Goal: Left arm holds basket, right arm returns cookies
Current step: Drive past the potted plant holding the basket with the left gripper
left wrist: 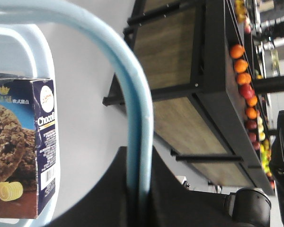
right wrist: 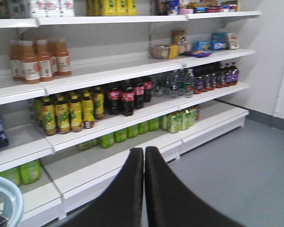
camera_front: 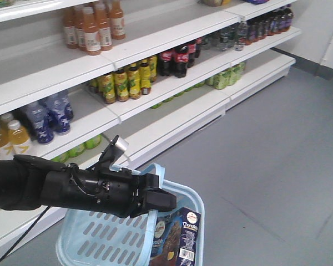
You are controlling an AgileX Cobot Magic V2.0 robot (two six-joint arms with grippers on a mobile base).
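The light blue basket [camera_front: 108, 235] hangs low in the front view, and its thin handle [camera_front: 157, 170] runs up into my left gripper [camera_front: 162, 198]. In the left wrist view the left gripper [left wrist: 138, 151] is shut on that handle [left wrist: 132, 85], with a black finger on each side of it. The cookies [camera_front: 177, 239], a dark navy box, stand inside the basket at its right end; the left wrist view shows the box [left wrist: 21, 151] against the basket rim [left wrist: 38, 52]. My right gripper [right wrist: 144, 152] is shut on nothing, in the air in front of the shelves. A basket corner [right wrist: 9, 201] shows at its lower left.
White shelves [right wrist: 109, 71] carry orange drinks [right wrist: 38, 59], yellow-labelled bottles [right wrist: 68, 113], cola [right wrist: 125, 97] and green bottles [right wrist: 113, 137]. Grey floor [camera_front: 277, 166] spreads to the right. A dark wooden stand with fruit [left wrist: 246, 90] shows in the left wrist view.
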